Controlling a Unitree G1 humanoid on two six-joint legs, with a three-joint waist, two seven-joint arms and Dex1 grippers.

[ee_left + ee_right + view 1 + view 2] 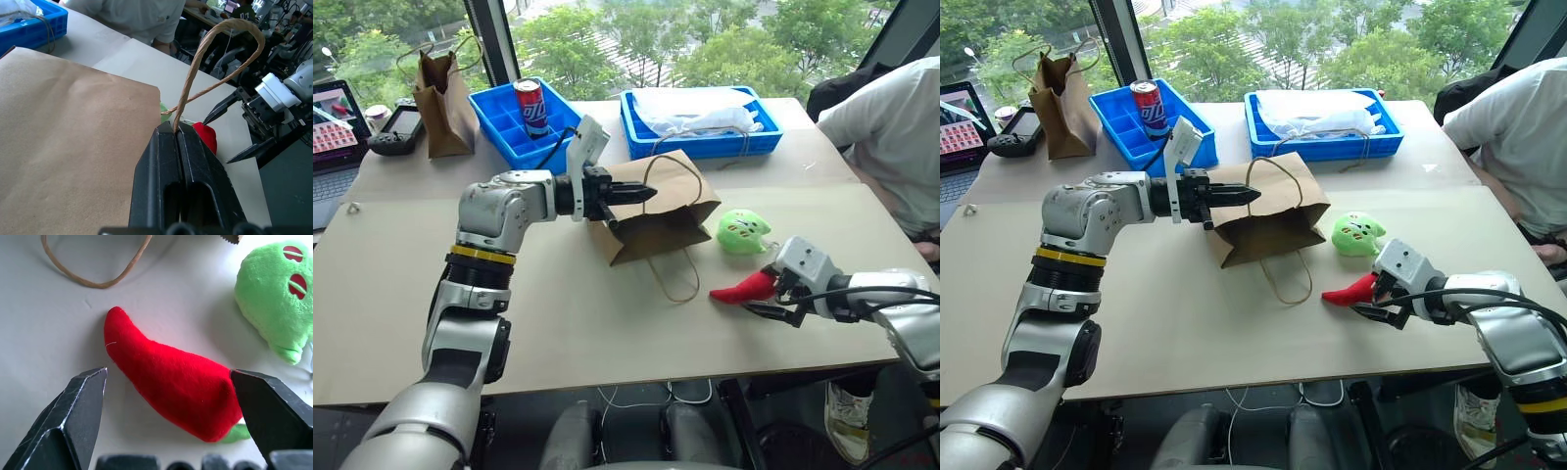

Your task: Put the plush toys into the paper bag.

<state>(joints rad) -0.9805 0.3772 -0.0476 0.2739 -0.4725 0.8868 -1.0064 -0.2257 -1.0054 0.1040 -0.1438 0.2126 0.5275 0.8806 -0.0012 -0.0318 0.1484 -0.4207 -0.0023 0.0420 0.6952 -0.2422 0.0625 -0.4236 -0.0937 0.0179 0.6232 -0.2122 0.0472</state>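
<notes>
The light-brown paper bag lies on the table's middle, its mouth toward the near edge. My left gripper is shut on the bag's upper cord handle, which loops up out of the fingers. The other handle lies flat on the table. The red chili plush toy rests on the table to the right of the bag. My right gripper is open, one finger on each side of the toy, with a gap to only one. The lime-green plush toy sits just behind the red one, beside the bag.
At the back stand a blue compartment tray with a soda can and a second blue tray holding a white plastic bag. A narrower dark brown bag and a laptop are back left. A person's sleeve is at the right.
</notes>
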